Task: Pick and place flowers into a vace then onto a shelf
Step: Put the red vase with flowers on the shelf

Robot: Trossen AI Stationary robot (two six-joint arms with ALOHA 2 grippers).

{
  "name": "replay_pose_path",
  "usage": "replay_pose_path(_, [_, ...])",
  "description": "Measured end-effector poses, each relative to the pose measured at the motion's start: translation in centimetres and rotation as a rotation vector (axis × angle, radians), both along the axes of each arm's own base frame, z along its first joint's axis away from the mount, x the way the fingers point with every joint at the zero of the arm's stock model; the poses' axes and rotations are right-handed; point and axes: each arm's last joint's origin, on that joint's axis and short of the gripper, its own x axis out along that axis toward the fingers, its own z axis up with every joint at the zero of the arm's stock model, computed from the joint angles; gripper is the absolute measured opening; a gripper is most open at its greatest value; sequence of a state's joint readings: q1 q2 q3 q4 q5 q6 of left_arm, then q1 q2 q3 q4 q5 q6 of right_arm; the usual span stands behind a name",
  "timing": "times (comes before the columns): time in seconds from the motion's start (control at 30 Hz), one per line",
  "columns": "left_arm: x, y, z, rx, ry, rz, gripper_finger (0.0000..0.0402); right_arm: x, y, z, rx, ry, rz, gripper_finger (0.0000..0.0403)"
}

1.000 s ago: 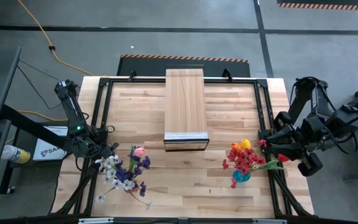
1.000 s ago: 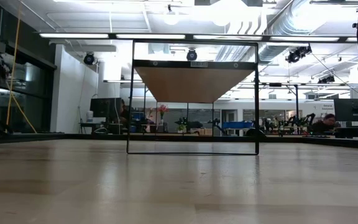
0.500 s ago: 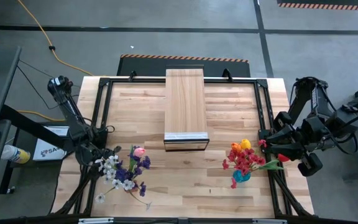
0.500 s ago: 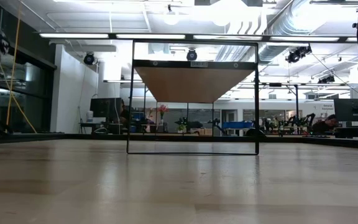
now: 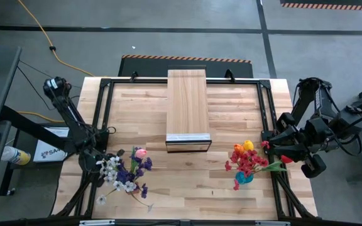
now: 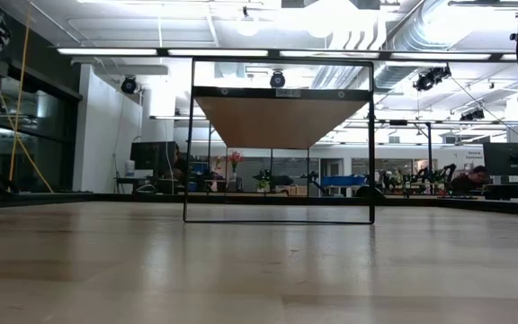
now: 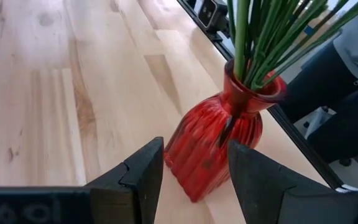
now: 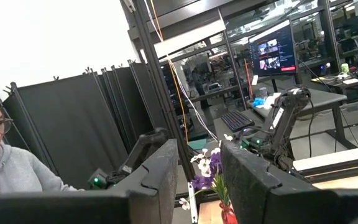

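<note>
Shelf: the shelf of pale wood planks lies along the middle of the table, its metallic strip at the near end. It is the landmark for the places below.

Left bunch of flowers: purple and white sprays with one pink tulip, to the left of the shelf's strip end and nearer the table's front edge. Their green stems stand in a red ribbed vase, upright on the table close to its dark edge rail.

Right bunch of flowers: red, orange and yellow blooms, to the right of the shelf's strip end, standing in a small blue vase.

Left gripper: the left gripper sits low at the table's left edge, well left of the shelf, just beside the red vase. Its fingers stand apart, both still short of the vase, which stands ahead of their tips.

Right gripper: the right gripper hangs off the table's right edge, well right of the shelf, beside the red and orange bunch. Its fingers stand slightly apart with nothing between them.

Person: a person in a grey hooded top shows beyond the table in the right wrist view.
</note>
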State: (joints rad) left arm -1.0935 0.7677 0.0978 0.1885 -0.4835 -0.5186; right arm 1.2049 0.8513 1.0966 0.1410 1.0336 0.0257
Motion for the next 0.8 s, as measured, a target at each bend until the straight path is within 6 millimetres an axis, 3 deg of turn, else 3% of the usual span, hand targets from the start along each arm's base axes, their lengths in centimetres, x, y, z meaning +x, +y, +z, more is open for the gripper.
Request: replay_pose_path(0.8, [0.8, -1.8, -0.2, -0.036, -0.069, -0.073, 0.0211, 0.0, 0.0, 0.0, 0.001, 0.0, 0.0, 0.0114])
